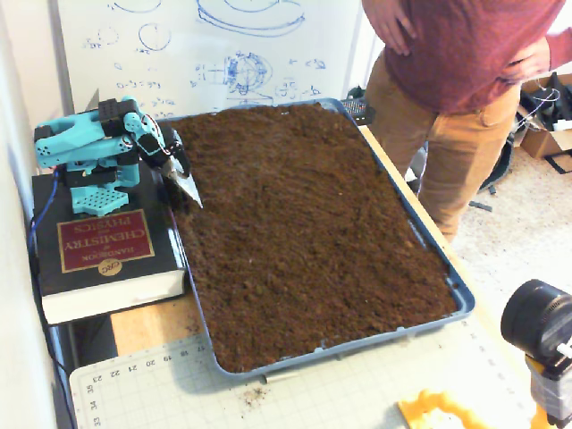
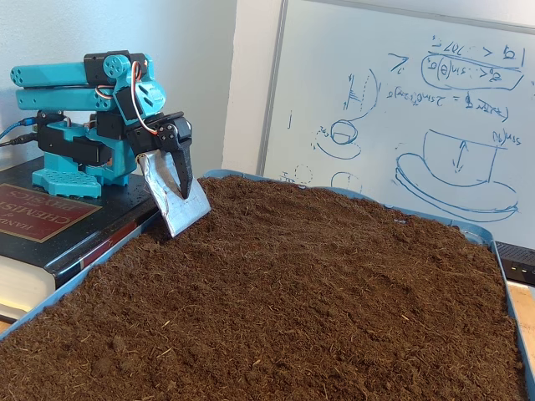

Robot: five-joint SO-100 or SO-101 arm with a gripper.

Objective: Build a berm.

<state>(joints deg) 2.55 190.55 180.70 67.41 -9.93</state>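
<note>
We see a whiteboard (image 1: 179, 54) with blue sketches behind the table, and a person (image 1: 456, 80) in a red top and tan trousers standing at the far right of one fixed view. The largest thing on the table is a blue tray (image 1: 465, 299) filled to its rim with dark-brown crumbly soil (image 1: 304, 223). The soil lies mostly level across the tray. We can make out only a gentle rise, the berm (image 2: 276, 209), along the far side near the whiteboard in the low fixed view; it is a soft, rounded swell and not a sharp ridge.

Left of the tray a thick dark book (image 1: 98, 255) lies flat, with the teal arm (image 1: 89, 143) folded up on top of it. A cutting mat (image 1: 268, 393) lies in front of the tray, with a yellow part (image 1: 438, 413) on it and a black camera (image 1: 541, 326) at its right edge.

The gripper (image 2: 177, 188) hangs over the tray's left edge with a silvery metal scoop (image 2: 171, 200) on it, whose lower edge touches the soil. The black finger (image 2: 182, 163) lies flat against the blade, so the pincer is narrow, pressed on the scoop.
</note>
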